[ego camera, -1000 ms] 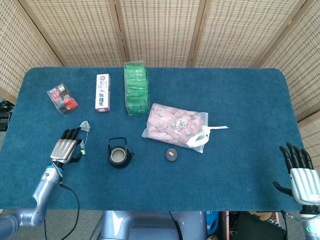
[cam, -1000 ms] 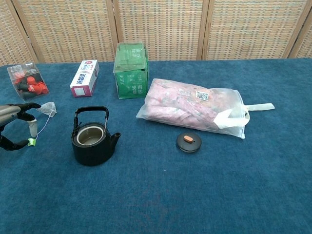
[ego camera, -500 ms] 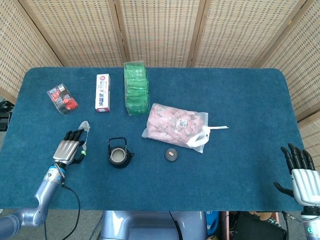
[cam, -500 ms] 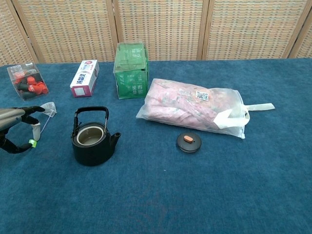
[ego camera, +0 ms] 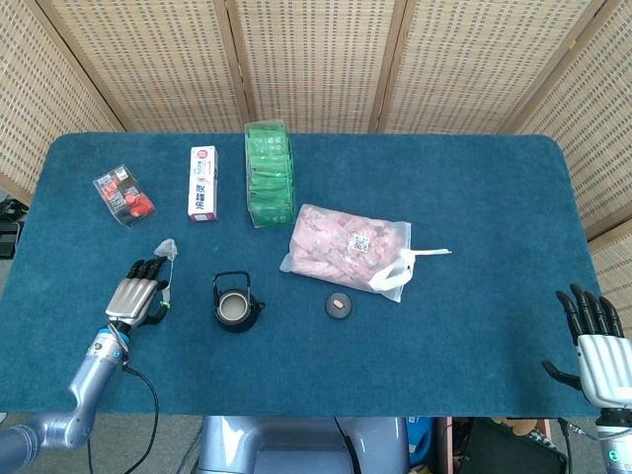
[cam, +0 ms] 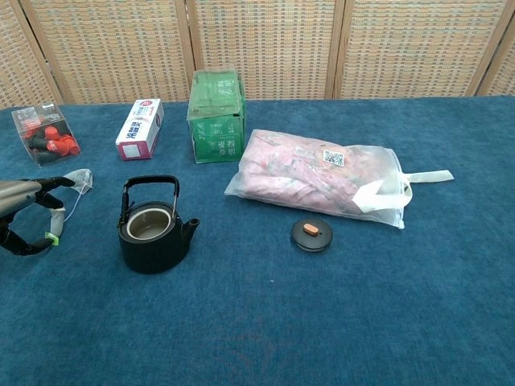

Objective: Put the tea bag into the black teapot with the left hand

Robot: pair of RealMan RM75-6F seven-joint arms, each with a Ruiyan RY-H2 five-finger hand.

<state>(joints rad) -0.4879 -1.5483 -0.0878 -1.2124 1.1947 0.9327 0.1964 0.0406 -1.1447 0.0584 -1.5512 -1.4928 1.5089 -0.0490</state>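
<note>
The tea bag (ego camera: 168, 246) (cam: 80, 178) lies on the blue cloth at the left, and its string runs to a small green tag (cam: 50, 239). My left hand (ego camera: 136, 293) (cam: 28, 215) arches low over that string, its fingertips close by the bag and its thumb meeting one finger at the green tag. I cannot tell whether it touches the bag. To its right stands the black teapot (ego camera: 235, 304) (cam: 153, 229), open-topped, with its handle upright. The teapot's lid (ego camera: 339, 305) (cam: 311, 234) lies further right. At the table's front right corner my right hand (ego camera: 595, 346) is open and holds nothing.
Along the back stand a clear box of red pieces (ego camera: 123, 195), a white carton (ego camera: 202, 183) and a green box (ego camera: 269, 174). A pink-filled plastic bag (ego camera: 351, 247) lies right of the teapot. A folding wicker screen stands behind the table.
My left hand has shifted slightly towards the front edge, and the green tag moved a little with it. The tea bag, the teapot and the right hand stay put.
</note>
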